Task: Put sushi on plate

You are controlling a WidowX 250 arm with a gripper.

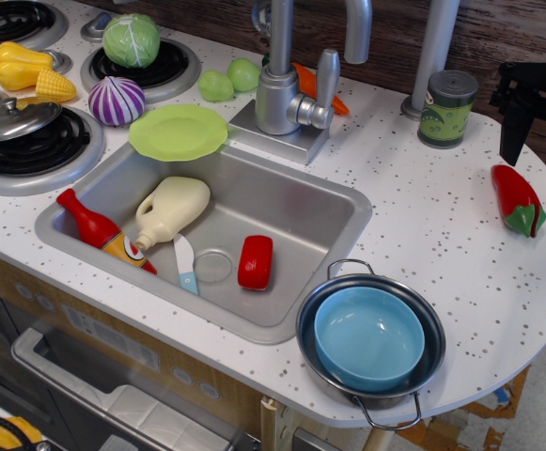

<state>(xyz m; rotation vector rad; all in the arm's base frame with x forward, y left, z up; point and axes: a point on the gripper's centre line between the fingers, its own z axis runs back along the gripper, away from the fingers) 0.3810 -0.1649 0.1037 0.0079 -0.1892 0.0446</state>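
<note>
The sushi (pixel 256 262), a small glossy red block with rounded corners, lies on the floor of the metal sink (pixel 296 202), right of the drain. The lime-green plate (pixel 178 132) rests on the sink's back left rim, next to the stove. My gripper (pixel 515 141) is a black shape at the right edge of the view, above the counter and far right of the sink. It holds nothing that I can see, and its jaws are too dark to tell apart.
The sink also holds a red ketchup bottle (pixel 99 228), a cream bottle (pixel 171 210) and a small knife (pixel 186 266). A blue bowl (pixel 368 338) sits in a dark pot at the front. A red chili pepper (pixel 518 199), a green can (pixel 447 109) and the faucet (pixel 285 89) stand nearby.
</note>
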